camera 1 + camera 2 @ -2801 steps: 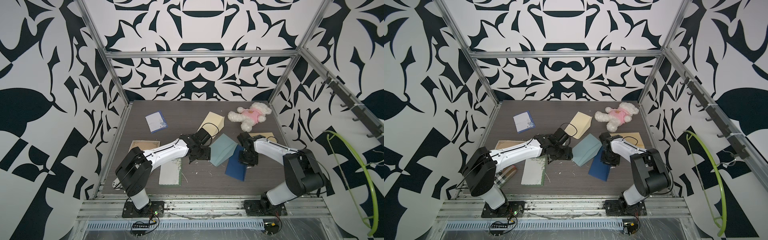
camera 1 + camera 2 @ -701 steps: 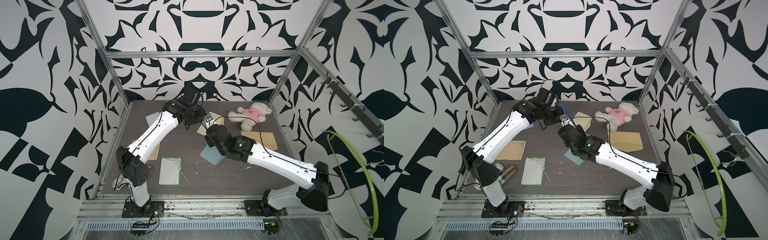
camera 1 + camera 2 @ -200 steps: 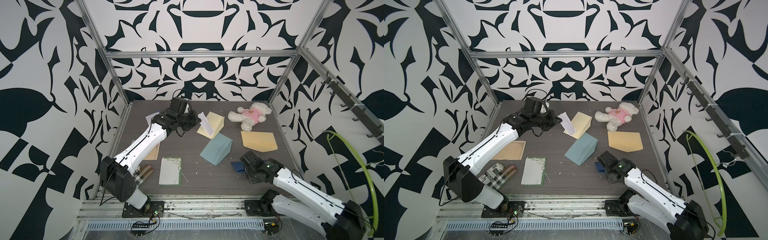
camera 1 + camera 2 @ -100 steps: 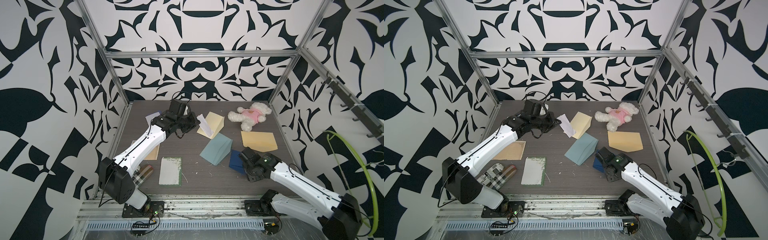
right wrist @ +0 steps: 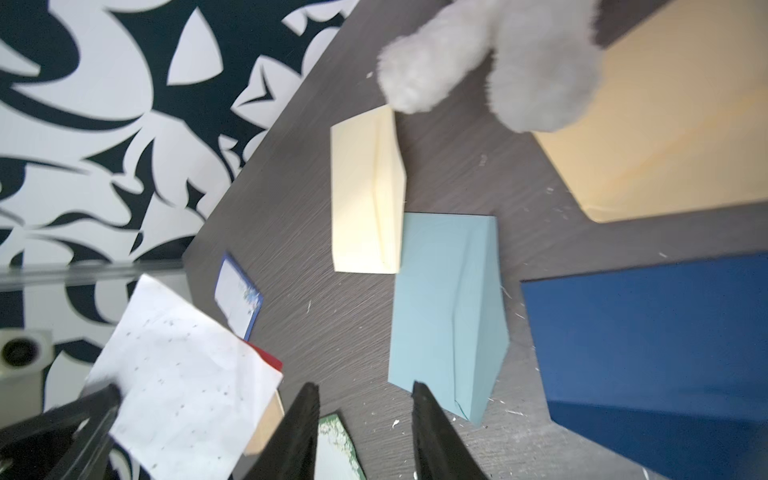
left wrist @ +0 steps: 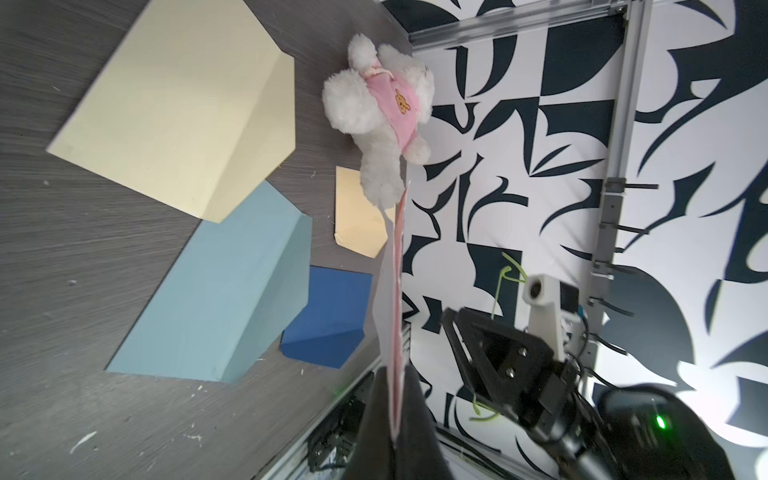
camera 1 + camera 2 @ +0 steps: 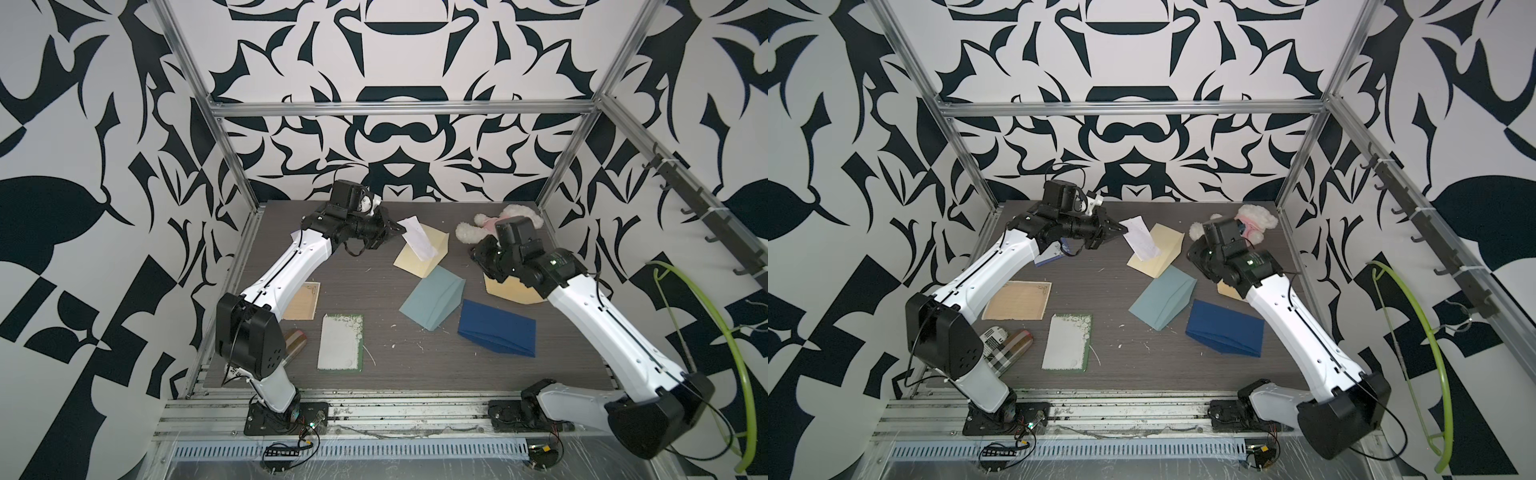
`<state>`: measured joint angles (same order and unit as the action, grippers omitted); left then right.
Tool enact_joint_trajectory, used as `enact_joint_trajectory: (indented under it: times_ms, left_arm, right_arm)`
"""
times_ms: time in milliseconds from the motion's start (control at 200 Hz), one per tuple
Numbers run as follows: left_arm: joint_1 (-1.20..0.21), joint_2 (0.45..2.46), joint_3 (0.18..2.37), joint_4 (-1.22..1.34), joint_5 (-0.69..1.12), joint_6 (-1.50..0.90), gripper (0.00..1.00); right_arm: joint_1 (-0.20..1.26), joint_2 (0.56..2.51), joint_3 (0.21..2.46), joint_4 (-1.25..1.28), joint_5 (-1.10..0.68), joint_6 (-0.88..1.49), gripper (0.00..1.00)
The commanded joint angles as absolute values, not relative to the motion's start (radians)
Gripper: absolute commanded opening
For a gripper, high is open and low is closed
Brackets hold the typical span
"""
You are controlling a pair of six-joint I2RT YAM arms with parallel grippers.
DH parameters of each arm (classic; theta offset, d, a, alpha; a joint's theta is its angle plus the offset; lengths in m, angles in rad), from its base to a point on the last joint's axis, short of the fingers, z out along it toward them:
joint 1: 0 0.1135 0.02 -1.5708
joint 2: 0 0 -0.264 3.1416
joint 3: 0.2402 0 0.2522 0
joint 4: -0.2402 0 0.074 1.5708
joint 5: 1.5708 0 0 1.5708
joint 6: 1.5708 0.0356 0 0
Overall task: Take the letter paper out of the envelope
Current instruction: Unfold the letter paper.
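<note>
My left gripper [image 7: 395, 224] is shut on one edge of the white letter paper [image 7: 417, 239], which hangs in the air at the back of the table, over the cream envelope [image 7: 415, 266]. The paper is clear of every envelope; the left wrist view shows it edge-on [image 6: 392, 299] between the closed fingers. My right gripper [image 5: 363, 386] is open and empty, raised beside the plush toy [image 7: 467, 235] above the orange envelope [image 7: 511, 291]. A light blue envelope [image 7: 432, 297] and a dark blue envelope [image 7: 496, 328] lie flat mid-table.
A green-edged card [image 7: 340, 343] and a tan card [image 7: 301, 301] lie front left. A blue-bordered notepad [image 7: 1048, 255] sits under the left arm. A plaid-wrapped item [image 7: 1005, 340] lies by the left arm's base. Metal frame posts stand at the table's corners.
The right arm has lifted away from the dark blue envelope at the front and swung back towards the plush toy. The left gripper still holds the paper in nearly the same place.
</note>
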<state>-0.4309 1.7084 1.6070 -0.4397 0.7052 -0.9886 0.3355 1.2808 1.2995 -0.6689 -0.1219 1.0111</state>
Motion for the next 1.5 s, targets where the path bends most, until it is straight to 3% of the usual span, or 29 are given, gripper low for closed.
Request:
enact_joint_trajectory:
  times_ms: [0,200,655,1494]
  left_arm:
    - [-0.398,1.738,1.657,-0.415,0.861,-1.043,0.00]
    - [-0.390,1.790,1.648,-0.401,0.922,-1.161,0.00]
    - [-0.400,1.775,1.567,-0.267,0.874,-1.282,0.00]
    - [-0.411,1.784,1.551,-0.238,0.874,-1.297,0.00]
  right_arm:
    - [0.256,1.303,1.334,-0.558,-0.471,0.850,0.40]
    - [0.170,1.339,1.273,-0.410,-0.655,1.017,0.41]
    - [0.187,1.298,1.060,-0.064,-0.645,1.321,0.45]
    - [0.295,1.348,1.103,-0.047,-0.565,1.343,0.38]
